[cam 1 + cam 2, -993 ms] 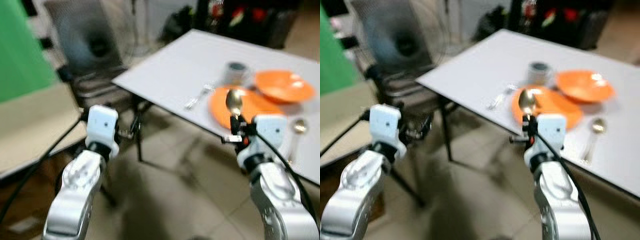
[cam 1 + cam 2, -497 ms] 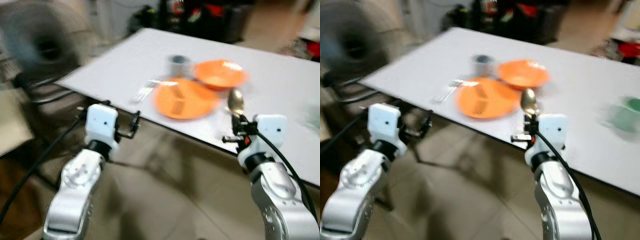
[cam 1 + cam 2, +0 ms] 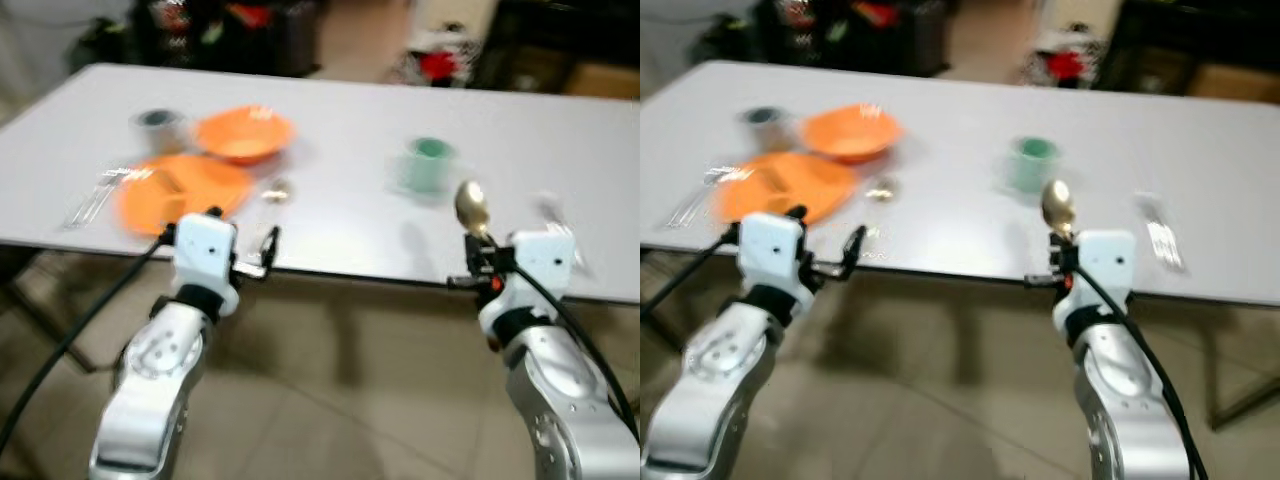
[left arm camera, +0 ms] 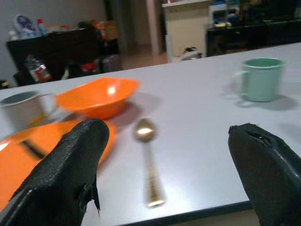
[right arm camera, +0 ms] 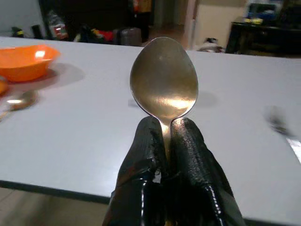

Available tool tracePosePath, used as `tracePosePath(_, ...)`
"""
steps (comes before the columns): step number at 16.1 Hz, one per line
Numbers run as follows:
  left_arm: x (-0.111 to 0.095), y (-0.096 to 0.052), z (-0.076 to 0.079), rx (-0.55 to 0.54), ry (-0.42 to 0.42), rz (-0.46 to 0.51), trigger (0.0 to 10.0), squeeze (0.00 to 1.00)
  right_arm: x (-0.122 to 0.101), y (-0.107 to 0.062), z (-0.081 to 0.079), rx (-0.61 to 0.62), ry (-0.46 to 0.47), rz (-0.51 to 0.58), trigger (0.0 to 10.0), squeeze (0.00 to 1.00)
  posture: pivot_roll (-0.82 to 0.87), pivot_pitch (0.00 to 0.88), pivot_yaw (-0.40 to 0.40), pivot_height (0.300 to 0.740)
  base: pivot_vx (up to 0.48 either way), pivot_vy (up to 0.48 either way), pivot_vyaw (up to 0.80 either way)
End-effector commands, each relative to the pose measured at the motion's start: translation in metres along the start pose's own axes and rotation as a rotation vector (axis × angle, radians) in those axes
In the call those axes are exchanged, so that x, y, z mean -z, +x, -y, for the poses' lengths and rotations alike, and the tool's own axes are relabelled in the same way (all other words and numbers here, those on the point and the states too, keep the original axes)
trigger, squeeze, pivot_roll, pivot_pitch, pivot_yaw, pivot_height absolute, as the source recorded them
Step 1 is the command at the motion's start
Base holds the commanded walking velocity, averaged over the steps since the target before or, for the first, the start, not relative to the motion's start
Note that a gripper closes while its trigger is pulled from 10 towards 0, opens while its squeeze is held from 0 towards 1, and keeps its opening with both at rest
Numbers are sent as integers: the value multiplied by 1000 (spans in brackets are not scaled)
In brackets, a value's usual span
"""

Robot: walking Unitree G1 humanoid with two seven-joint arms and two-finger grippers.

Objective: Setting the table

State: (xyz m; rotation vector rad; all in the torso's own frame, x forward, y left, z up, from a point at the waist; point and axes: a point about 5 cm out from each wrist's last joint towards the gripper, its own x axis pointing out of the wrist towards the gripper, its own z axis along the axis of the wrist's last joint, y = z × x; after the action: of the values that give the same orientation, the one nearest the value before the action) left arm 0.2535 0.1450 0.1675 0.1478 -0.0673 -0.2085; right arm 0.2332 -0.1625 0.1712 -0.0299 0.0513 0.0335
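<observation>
In the left eye view the right gripper (image 3: 478,258) is raised in front of the table's (image 3: 340,150) near edge, its black fingers pinched on the handle of a spoon (image 3: 470,207) whose bowl stands upright above them; beyond it and a little to its left stands a green mug (image 3: 430,163), and just to its right a blurred fork (image 3: 556,212) lies on the white top; the left gripper (image 3: 262,250) is spread wide and empty at the near edge, with an orange plate (image 3: 180,187) ahead of it to its left, an orange bowl (image 3: 243,133) and a grey cup (image 3: 157,125) further off, and a second spoon (image 3: 275,190) just ahead

In the right eye view the same layout reads again, with another fork (image 3: 695,200) left of the plate; judging from this, the left place looks complete, while the right place has mug and fork but still lacks the carried spoon, and I see no plate or bowl there

In the left wrist view the broad fingers (image 4: 75,169) gape apart, the lying spoon between them on the table, the bowl and plate towards one side, the mug towards the other

In the right wrist view the fingertips (image 5: 150,155) are clamped on the spoon's neck; the table lies beyond, the spoon not yet set down
</observation>
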Motion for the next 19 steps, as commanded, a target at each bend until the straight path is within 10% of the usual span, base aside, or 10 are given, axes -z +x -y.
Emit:
tracePosePath(1,-4,-1,5,17,1,12,10000,0,-1,-2,4,15,-3,-2,10000,0,-102,74,38,740,0,-311,-800)
tracePosePath(19,-1,1,7,48,-69,-5,10000,0,9,0,-1,-53,-70,-78,10000,0,-108,70,65,740,71,-50,-342)
